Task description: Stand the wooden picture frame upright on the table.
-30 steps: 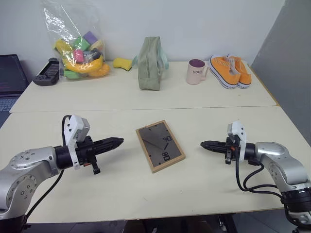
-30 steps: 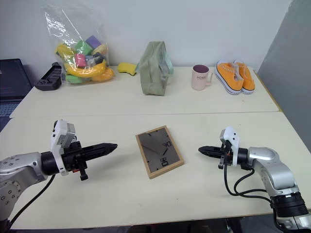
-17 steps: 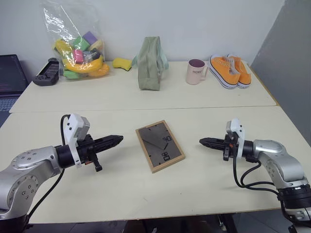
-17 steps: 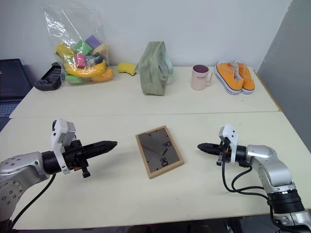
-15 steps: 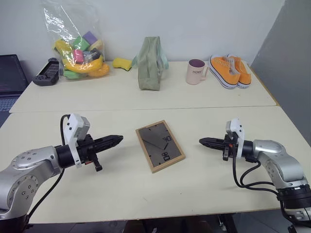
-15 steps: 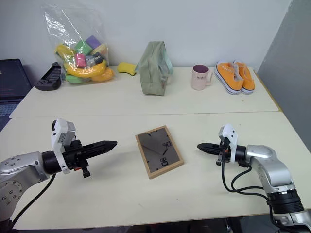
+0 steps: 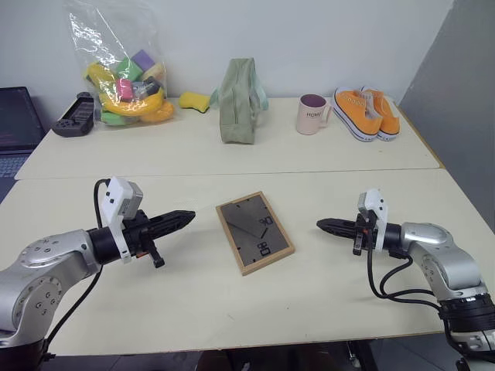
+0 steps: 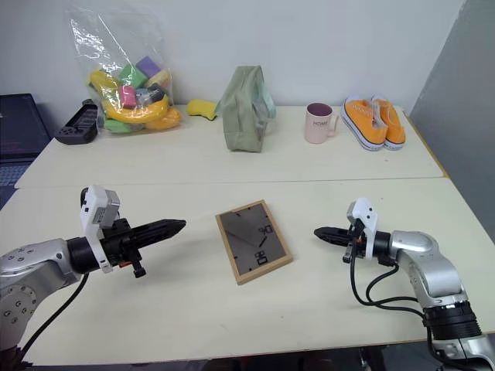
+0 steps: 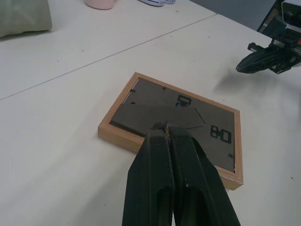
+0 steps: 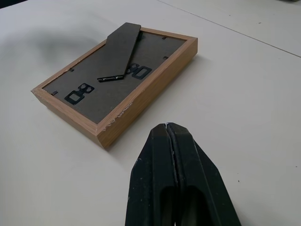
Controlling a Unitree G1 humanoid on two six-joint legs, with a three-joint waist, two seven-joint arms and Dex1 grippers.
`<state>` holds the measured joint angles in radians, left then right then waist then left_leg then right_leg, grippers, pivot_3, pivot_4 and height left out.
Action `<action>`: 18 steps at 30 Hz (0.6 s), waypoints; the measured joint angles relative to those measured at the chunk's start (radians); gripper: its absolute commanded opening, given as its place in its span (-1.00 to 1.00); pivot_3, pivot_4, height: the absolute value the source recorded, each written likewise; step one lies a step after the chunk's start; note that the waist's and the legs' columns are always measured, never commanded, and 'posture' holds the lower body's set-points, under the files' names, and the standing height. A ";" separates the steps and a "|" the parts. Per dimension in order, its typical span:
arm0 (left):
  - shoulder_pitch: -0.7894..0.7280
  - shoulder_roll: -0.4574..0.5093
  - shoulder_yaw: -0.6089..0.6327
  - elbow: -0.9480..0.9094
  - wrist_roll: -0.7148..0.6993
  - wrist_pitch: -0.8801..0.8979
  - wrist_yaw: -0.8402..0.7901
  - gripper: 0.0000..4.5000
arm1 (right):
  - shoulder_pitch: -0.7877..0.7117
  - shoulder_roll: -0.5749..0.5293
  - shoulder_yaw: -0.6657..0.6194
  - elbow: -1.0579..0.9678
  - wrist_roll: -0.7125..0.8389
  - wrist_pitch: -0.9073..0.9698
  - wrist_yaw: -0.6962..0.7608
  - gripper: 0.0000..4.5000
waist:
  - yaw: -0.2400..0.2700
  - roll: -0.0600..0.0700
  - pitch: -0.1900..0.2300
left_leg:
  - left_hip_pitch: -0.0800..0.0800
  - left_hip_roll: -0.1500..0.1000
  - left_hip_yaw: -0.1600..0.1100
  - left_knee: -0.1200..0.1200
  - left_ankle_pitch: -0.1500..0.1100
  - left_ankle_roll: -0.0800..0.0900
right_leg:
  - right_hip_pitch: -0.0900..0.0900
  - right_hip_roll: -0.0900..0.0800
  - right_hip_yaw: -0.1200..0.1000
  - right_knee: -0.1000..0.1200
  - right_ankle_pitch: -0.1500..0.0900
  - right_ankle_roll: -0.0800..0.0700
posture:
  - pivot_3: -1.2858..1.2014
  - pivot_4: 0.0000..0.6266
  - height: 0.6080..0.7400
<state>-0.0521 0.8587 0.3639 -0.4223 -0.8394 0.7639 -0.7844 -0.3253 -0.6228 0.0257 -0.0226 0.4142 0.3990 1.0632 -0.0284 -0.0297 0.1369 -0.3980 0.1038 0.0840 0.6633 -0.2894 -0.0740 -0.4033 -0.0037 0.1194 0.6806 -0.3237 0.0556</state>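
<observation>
The wooden picture frame [image 7: 254, 233] lies flat and face down in the middle of the table [image 7: 232, 309], its dark back with the fold-out stand and clips facing up. The stand [image 10: 121, 51] lies folded against the back. My left gripper [image 7: 190, 216] hovers just left of the frame, shut and empty, pointing at it. On the frame's other side my right gripper [image 7: 320, 225] is shut as well, with nothing in it, and a gap of bare table separates it from the frame. The frame [image 9: 178, 121] sits beyond my left fingertips in the left wrist view.
Along the far table stand a clear bag of colourful toys [image 7: 124, 73], a black controller [image 7: 75, 116], a yellow sponge [image 7: 195, 100], a green pouch [image 7: 238, 102], a pink mug [image 7: 312, 114] and orange shoes [image 7: 366, 113]. A laptop [image 7: 17, 127] sits at far left.
</observation>
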 measured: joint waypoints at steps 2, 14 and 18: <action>0.000 0.000 0.000 0.000 0.000 0.000 0.002 -0.99 | -0.002 0.000 0.000 0.001 0.000 -0.001 0.000 -1.00 | 0.000 0.000 0.000 | 0.000 0.000 0.000 0.000 0.000 0.000 | 0.000 0.000 0.000 0.000 0.000 0.000 | 0.03 -0.52 1.00; -0.004 -0.100 -0.089 0.211 0.199 -0.152 0.031 -0.99 | -0.061 0.176 0.046 0.173 -0.131 -0.164 -0.147 -1.00 | -0.003 0.000 0.000 | 0.000 0.000 0.001 0.001 0.000 0.000 | -0.001 0.000 -0.001 0.000 0.000 0.000 | 0.03 -0.52 1.00; -0.056 -0.156 -0.177 0.316 0.288 -0.229 0.025 -0.99 | -0.069 0.227 0.076 0.241 -0.189 -0.238 -0.191 -1.00 | -0.003 0.000 0.000 | 0.000 0.000 0.001 0.001 0.000 0.000 | -0.001 0.000 -0.001 0.001 0.000 0.000 | 0.03 -0.52 1.00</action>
<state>-0.1086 0.7032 0.1873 -0.1063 -0.5518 0.5344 -0.7591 -0.3941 -0.3959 0.1015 0.2179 0.2250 0.1611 0.8722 -0.0316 -0.0295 0.1368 -0.3976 0.1035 0.0847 0.6645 -0.2892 -0.0743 -0.4038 -0.0042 0.1181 0.6812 -0.3238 0.0554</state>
